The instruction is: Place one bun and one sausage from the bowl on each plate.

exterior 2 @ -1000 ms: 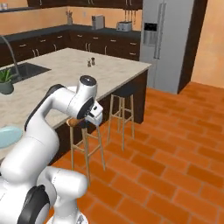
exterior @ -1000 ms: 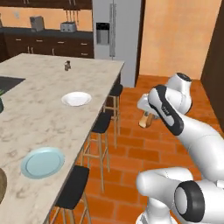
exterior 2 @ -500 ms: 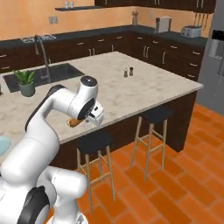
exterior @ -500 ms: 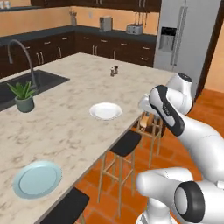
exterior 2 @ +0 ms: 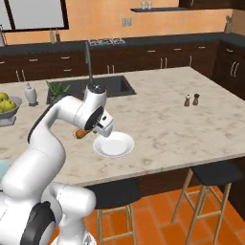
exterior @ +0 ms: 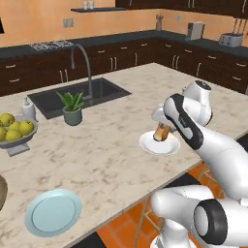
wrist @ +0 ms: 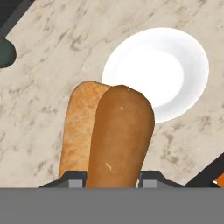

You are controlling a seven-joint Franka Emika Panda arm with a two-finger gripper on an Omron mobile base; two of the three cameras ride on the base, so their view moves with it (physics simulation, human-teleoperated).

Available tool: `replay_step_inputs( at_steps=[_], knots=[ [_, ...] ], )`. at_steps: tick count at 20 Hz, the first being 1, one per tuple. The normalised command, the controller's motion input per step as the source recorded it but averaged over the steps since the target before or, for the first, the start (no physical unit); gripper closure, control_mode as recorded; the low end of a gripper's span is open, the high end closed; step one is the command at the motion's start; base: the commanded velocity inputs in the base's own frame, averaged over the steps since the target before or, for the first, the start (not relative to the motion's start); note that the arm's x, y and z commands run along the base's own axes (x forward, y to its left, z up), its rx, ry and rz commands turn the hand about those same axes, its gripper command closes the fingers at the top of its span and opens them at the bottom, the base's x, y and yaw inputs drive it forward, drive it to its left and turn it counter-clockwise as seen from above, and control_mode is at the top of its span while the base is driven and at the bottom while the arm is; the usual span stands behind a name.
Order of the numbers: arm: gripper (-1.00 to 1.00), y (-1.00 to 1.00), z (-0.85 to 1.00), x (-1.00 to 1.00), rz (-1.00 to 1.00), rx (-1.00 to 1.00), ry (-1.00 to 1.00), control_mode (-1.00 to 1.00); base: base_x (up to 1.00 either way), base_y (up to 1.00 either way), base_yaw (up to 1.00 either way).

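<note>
My gripper [exterior: 162,125] is shut on a split bun with a brown crust [wrist: 120,135] and a lighter tan cut face. It hangs just above the near left rim of the white plate [exterior: 160,145] on the marble island. From the right base view the held food [exterior 2: 82,133] sticks out left of the gripper [exterior 2: 99,128], over the bare counter left of the white plate [exterior 2: 114,145]. In the hand view that plate [wrist: 168,65] lies beyond the tips of the food. The pale blue plate [exterior: 53,211] sits near the front edge. A brown sliver of the bowl [exterior: 1,193] shows at the left edge.
A grey pedestal bowl of yellow-green fruit [exterior: 14,133], a soap bottle [exterior: 29,109], a potted plant [exterior: 72,109] and the sink [exterior: 85,94] with its faucet stand behind. Salt and pepper shakers [exterior 2: 191,99] stand far right. Stools [exterior 2: 215,174] line the island's near edge.
The whole picture has shifted as the base drove along the island; the white plate now lies under the gripper. The grip on the food is unchanged.
</note>
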Motion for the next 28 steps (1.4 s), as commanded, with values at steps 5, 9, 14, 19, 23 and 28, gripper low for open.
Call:
replay_step_inputs(
  at_steps=[5,9,14,19,23,28],
  knots=[
    [1.00,0.00,0.00,0.00,0.00,0.00,0.00,1.00,0.83,-0.77,0.41],
    [1.00,-0.45,-0.57,0.75,0.16,0.00,0.17,-1.00,0.25,-0.14,0.09],
    [1.00,-0.66,-0.81,0.90,0.02,0.00,0.19,-1.00,0.00,0.00,0.00],
    [1.00,-0.73,-0.47,0.51,0.00,-0.01,0.17,-1.00,0.00,0.00,0.00],
    [1.00,-0.24,-0.49,0.48,0.00,-0.04,0.11,-1.00,0.00,0.00,0.00],
    [1.00,0.00,-0.30,0.33,0.00,0.00,0.02,-1.00,0.00,0.00,0.00]
  ],
)
